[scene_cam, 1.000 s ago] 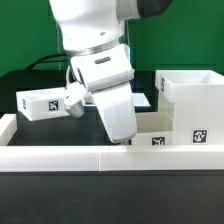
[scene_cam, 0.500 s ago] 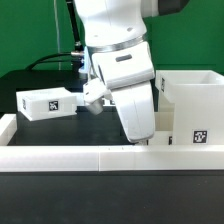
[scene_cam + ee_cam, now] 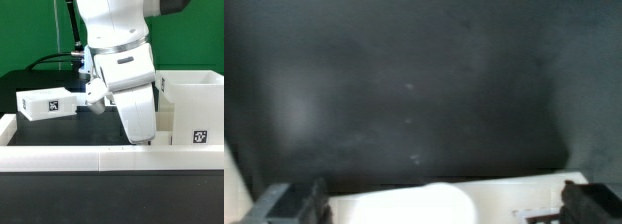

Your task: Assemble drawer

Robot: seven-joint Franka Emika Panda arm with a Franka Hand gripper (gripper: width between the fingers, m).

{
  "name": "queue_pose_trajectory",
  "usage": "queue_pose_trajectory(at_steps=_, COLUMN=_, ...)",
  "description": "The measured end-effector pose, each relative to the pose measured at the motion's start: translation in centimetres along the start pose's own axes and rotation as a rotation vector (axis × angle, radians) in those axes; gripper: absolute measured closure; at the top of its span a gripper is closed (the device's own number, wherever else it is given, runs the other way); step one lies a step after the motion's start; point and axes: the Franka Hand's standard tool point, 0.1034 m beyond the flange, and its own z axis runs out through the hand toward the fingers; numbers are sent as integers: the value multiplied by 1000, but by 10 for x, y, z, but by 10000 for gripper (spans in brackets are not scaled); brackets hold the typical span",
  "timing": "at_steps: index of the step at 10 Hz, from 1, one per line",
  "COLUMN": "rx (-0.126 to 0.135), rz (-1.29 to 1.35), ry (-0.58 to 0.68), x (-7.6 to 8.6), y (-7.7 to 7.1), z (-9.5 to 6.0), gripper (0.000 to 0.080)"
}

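Note:
My gripper (image 3: 146, 140) is down at the table just behind the front wall strip, to the exterior view's left of the large white open case (image 3: 196, 98). A small white tray (image 3: 166, 138) with a tag lies right at the fingers, partly hidden by the large case. In the wrist view the gripper (image 3: 441, 206) stands wide open, and this tray's white top (image 3: 464, 200) fills the space between the two dark fingers (image 3: 295, 202). I cannot tell whether the pads touch it. A second tagged tray (image 3: 45, 103) lies on the exterior view's left.
A low white wall strip (image 3: 90, 158) runs along the front, with another at the exterior view's left edge (image 3: 8, 125). The dark tabletop (image 3: 420, 90) stretches beyond the tray. Cables hang behind the arm (image 3: 72, 40).
The arm moved toward the exterior view's right, closer to the large case, a second ago, then nearly stopped. The tray's tag is now more hidden behind the large case.

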Motion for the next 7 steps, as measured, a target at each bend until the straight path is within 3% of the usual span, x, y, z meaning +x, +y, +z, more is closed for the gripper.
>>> queue_pose_trajectory(at_steps=3, rx=-2, rz=3, ry=12, x=19, y=3, z=1, gripper=150)
queue_pose_trajectory(at_steps=7, rx=-3, rz=-3, ry=-12, x=13, y=4, z=-1, gripper=150)
